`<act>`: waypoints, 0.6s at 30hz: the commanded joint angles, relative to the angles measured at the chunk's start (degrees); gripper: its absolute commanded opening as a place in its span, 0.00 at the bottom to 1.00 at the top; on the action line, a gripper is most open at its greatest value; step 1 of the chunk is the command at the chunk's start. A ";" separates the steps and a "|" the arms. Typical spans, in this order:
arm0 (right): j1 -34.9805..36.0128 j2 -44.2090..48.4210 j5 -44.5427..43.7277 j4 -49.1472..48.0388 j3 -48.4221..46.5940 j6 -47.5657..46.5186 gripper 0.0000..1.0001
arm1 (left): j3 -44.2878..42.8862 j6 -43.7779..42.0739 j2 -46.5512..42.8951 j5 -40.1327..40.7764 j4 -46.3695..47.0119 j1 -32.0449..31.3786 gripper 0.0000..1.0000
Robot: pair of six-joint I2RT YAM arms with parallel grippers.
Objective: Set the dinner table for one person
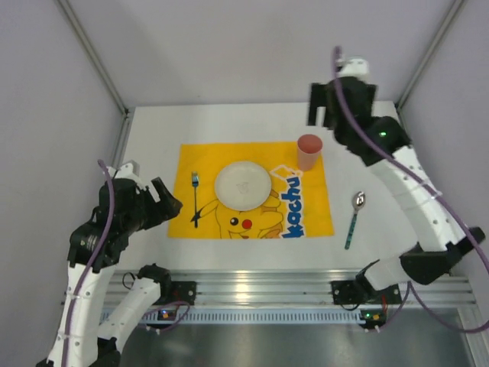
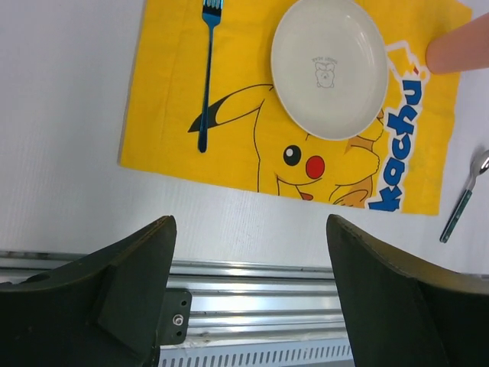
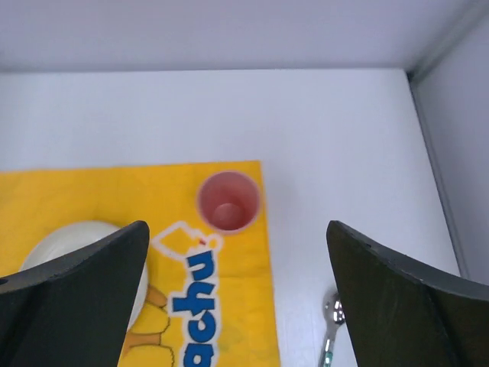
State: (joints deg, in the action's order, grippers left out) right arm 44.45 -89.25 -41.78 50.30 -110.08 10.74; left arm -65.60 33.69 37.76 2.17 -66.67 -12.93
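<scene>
While both arms hang off the surface, I log the layout from the overhead view. The white worktop (image 1: 229,122) fills the cell floor, with its ribbed aluminium rail (image 1: 260,283) along the 6 o'clock edge, by the arm bases. A yellow Pikachu mat (image 1: 317,199) lies flat near the middle of it.

On the mat:
- white plate (image 1: 243,184), roughly central, nothing on it
- fork (image 1: 195,200) at 9 o'clock of the plate, apart from it, tines toward 12
- pink cup (image 1: 309,151), upright, at 2 o'clock of the plate, on the mat's far right corner

Off the mat: a spoon (image 1: 354,218) with a teal handle lies on bare worktop at 4 o'clock of the plate, just beyond the mat's right edge, bowl toward 12.

Left claw (image 2: 250,222): released, jaws spread wide, nothing between them. It sits at 9 o'clock of the mat, by its left edge.

Right claw (image 3: 237,225): also released and carrying nothing. It is raised at 1 o'clock of the mat; its wrist camera looks down on the cup.
</scene>
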 commanded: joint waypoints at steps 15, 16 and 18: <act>-41.80 11.12 37.47 0.16 56.63 21.51 0.95 | 7.85 0.85 1.62 -7.98 10.07 -0.26 0.84; -42.16 9.99 37.82 -0.64 57.60 21.51 0.94 | 8.29 1.11 1.10 -7.89 9.90 -0.26 0.84; -43.21 8.93 40.10 -3.61 60.40 20.55 0.91 | 9.26 1.73 -0.31 -7.89 9.28 -0.26 0.84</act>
State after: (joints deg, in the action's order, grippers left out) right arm 2.92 -80.53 -5.28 52.14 -51.96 30.35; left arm -57.36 33.98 39.46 -5.13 -59.51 -12.93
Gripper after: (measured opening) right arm 0.922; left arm 0.843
